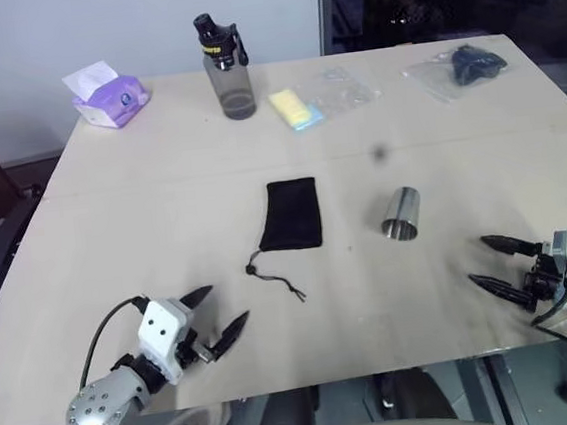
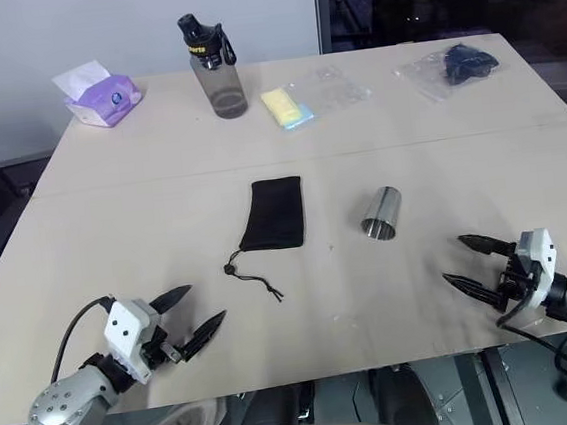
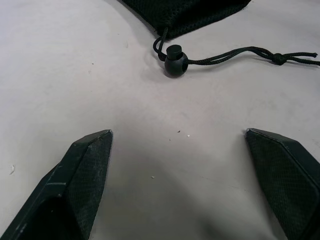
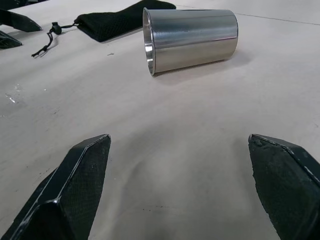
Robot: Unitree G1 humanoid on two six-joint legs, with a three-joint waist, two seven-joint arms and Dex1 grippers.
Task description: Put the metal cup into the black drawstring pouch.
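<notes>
Left eye view | left hand (image 1: 218,317) wide | right hand (image 1: 491,261) wide, low over table (image 1: 113,219)

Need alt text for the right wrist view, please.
A metal cup lies on its side on the pale table, its open mouth showing, just beyond the open right gripper. Behind it lies the black drawstring pouch, flat.

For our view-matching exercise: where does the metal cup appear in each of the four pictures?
Left eye: metal cup on its side, right of the black pouch.
Right eye: same place, right of centre.
Left wrist: not in it.
Right wrist: beyond the open fingers.
Shared landmark: the pouch, with its cord toggle.
</notes>
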